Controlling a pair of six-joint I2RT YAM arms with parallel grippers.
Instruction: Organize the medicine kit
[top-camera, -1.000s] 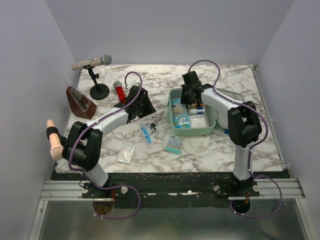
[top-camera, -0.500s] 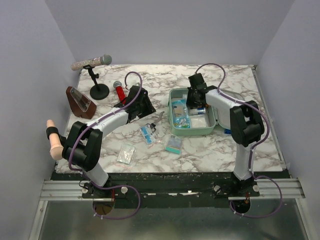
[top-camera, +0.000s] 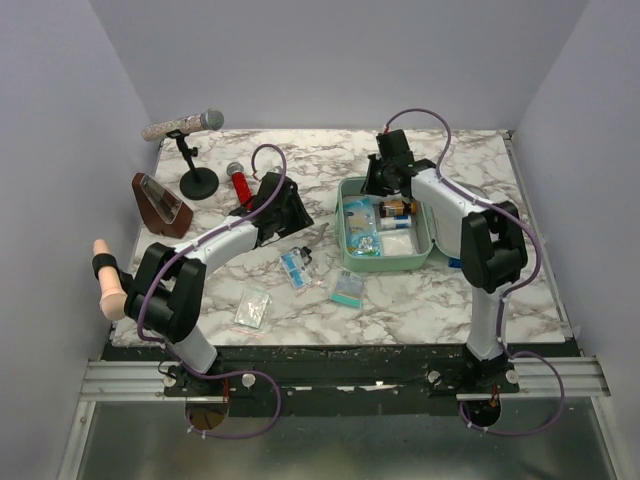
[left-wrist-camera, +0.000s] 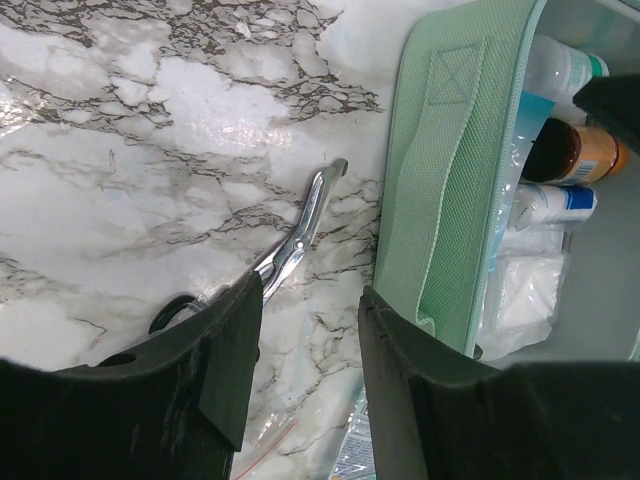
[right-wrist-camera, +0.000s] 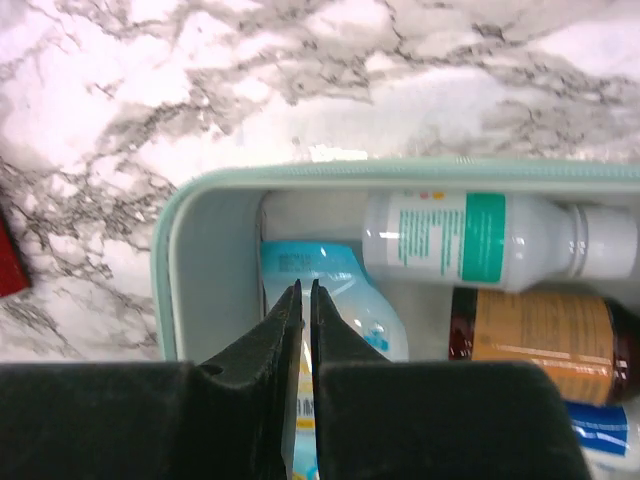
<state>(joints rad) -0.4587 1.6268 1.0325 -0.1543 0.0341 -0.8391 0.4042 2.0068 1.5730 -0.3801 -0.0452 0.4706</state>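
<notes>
Begin at the left: note the left gripper (left-wrist-camera: 305, 350), jaws standing well apart and holding nothing, poised low over the handle end of the metal scissors (left-wrist-camera: 298, 228), flat on the bench (left-wrist-camera: 120, 150). To lift them well, probably best to come straight down and close across the thin shank, not on the finger loops. Expect some slipping, smooth steel on smooth marble, so close slowly and squarely.

Keep the outer finger away from the medicine kit (left-wrist-camera: 440, 170), open on the bench just beside the scissors on their right. Inside, find a white bottle (right-wrist-camera: 470, 240) and a brown bottle (right-wrist-camera: 540, 335), both on their sides near one wall, and a blue packet (right-wrist-camera: 345, 295) in the corner.

Further right, note the right gripper (right-wrist-camera: 305, 300), jaws almost together, above that same corner. Apparently nothing held, though hard to rule out a thin packet edge pinched between the fingers. Raise it clear of the rim before any sideways move, and leave room inside for the scissors.
</notes>
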